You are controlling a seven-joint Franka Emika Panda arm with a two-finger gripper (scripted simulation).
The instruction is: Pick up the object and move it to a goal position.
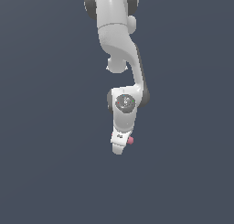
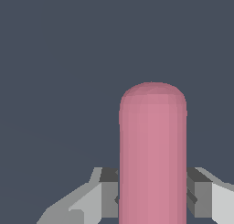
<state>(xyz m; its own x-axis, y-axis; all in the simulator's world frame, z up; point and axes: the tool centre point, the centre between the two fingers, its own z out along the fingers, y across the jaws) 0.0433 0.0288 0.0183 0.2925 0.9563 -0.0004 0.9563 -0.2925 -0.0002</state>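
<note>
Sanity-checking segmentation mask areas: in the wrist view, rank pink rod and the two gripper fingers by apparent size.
1. Pink rod, by far the largest, though it sits right at the camera, so nearness inflates it.
2-3. The fingers flanking it look about alike; both are cut off by the frame edge, so no ranking.

A plain dark blue-grey ground point(image 1: 45, 173) fills both views.
</note>
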